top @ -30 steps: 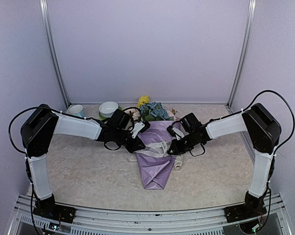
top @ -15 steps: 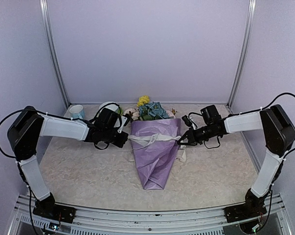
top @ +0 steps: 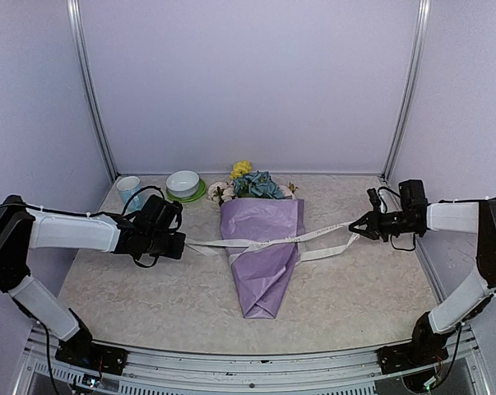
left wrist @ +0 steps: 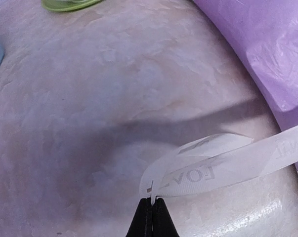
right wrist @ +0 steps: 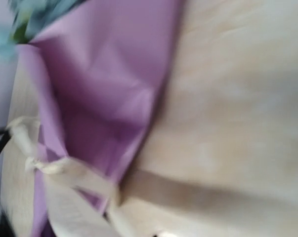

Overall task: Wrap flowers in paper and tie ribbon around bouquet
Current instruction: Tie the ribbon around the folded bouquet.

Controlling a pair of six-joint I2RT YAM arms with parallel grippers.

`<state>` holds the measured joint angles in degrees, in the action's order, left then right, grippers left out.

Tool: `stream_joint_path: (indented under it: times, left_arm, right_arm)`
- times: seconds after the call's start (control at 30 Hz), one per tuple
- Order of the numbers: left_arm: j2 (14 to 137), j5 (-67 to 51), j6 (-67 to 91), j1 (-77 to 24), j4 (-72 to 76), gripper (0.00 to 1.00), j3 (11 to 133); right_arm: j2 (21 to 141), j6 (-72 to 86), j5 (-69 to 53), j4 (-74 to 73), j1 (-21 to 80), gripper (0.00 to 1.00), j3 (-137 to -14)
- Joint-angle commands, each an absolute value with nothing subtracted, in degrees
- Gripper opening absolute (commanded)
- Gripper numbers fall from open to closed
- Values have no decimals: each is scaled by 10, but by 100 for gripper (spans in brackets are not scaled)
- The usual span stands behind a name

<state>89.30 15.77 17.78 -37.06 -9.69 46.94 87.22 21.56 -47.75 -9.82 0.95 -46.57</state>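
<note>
Top external view: bouquet (top: 261,263) lies flat at mid-desk, its point toward the arms.

- Paper (top: 264,226): lilac, thin and creased, folded into a cone.
- Flowers (top: 254,186): yellow, blue and pale pink heads at the cone's wide far mouth.
- Ribbon (top: 317,236): cream and flat, crossing the cone's upper half and stretched out to both sides. A loose tail lies on the desk right of the cone.
- Left claw (top: 182,244): pinched tight on the ribbon's left end.
- Right claw (top: 357,224): closed on the right end.
- Left wrist view: grey printed lettering on the ribbon, and its end folded over between the tips.
- Right wrist view: blurred, showing cone, ribbon and blue petals.
- Desk (top: 149,288): pale and marbled.
- Far left: white bowl (top: 183,181) on a green saucer (top: 197,196), with a light blue cup (top: 129,188) beside it.
- Half a second earlier both claws sat close beside the cone. Now they are well apart, with the ribbon drawn out.
</note>
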Motion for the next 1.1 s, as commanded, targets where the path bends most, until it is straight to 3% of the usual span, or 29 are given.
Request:
stream_joint_path:
  times: [0.0, 0.2, 0.43, 0.7, 1.07]
  left_arm:
    - [831, 215, 248, -348, -129, 0, 438]
    - [778, 212, 285, -312, -129, 0, 380]
    - [745, 204, 299, -267, -131, 0, 355]
    - [622, 208, 313, -173, -89, 0, 311]
    - [600, 167, 273, -12, -67, 0, 289]
  right_arm:
    - [828, 266, -454, -101, -60, 0, -421]
    - [760, 309, -411, -87, -126, 0, -383]
    - [767, 304, -414, -107, -166, 0, -393]
    - [833, 294, -343, -69, -177, 0, -388]
    - [885, 293, -298, -58, -236, 0, -394]
